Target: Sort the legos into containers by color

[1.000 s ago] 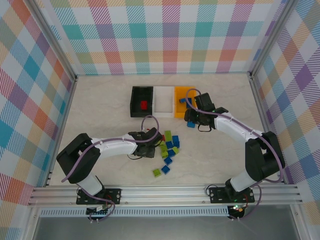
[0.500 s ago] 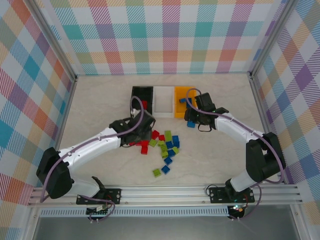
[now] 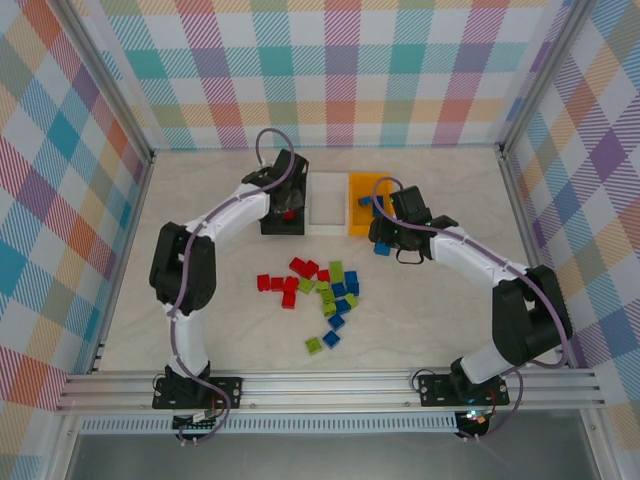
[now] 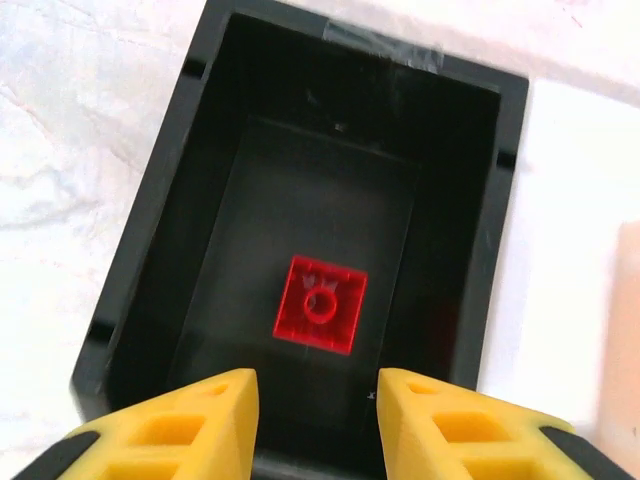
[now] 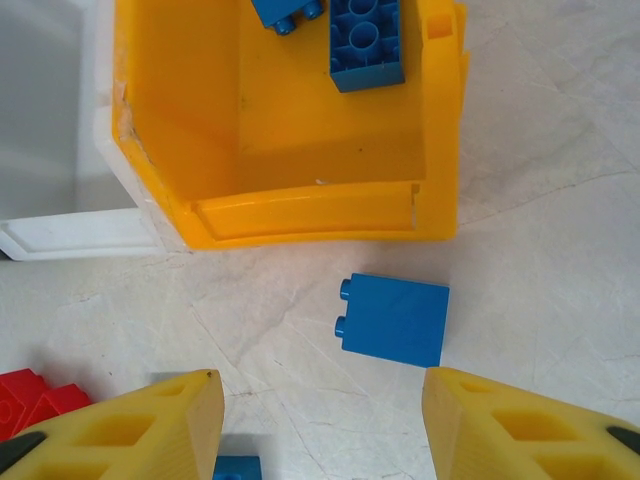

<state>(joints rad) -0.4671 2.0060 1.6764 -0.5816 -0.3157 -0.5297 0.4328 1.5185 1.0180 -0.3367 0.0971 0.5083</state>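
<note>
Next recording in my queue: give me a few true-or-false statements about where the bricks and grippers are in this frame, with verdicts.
1. A red brick lies inside the black bin. True.
2. The green bricks sit in the white bin. False: they lie in the loose pile on the table.
3. The right gripper is clamped on a blue brick. False: its jaws are open, and that brick lies on the table beside the orange-yellow bin.
4. Some blue bricks lie in the orange-yellow bin. True.
5. The left gripper hangs over the black bin. True.
</note>
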